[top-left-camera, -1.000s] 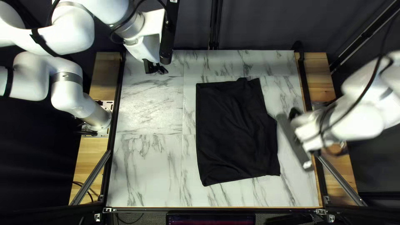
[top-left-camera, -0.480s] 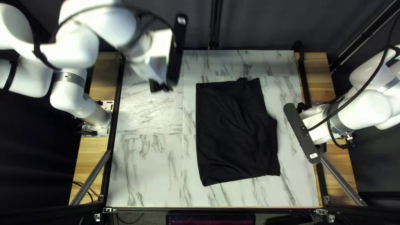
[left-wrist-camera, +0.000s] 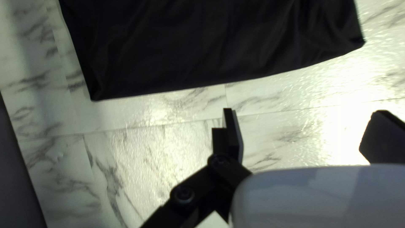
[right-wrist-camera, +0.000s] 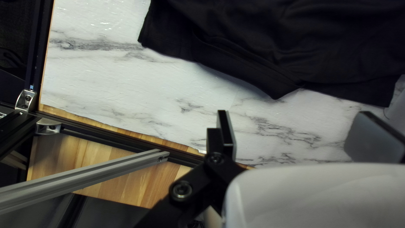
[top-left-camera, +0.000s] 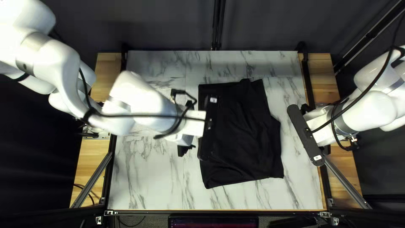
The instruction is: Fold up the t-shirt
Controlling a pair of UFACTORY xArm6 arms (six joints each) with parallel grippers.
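The black t-shirt (top-left-camera: 242, 135) lies flattened on the table in the top left view, partly covered by the camera bar on my left arm. My left gripper (top-left-camera: 185, 122) is over the table by the shirt's left side; my right gripper (top-left-camera: 315, 129) hovers at the table's right edge, apart from the cloth. In the left wrist view, a long edge of the shirt (left-wrist-camera: 202, 46) runs ahead of my left gripper (left-wrist-camera: 306, 131), which is open and holds nothing. Ahead of my open right gripper (right-wrist-camera: 297, 126), the right wrist view has the shirt's uneven side (right-wrist-camera: 270, 50), with one corner jutting out.
The marble-patterned table (top-left-camera: 147, 181) has bare surface left of and below the shirt in the top left view. Metal rails frame it, and a slanted grey bar (right-wrist-camera: 84, 173) crosses a wooden strip (right-wrist-camera: 139, 181) beside my right gripper.
My left arm has swung from the far left corner toward the near edge and right, up to the shirt. The right arm drew back slightly, then stayed still. The shirt looks unchanged.
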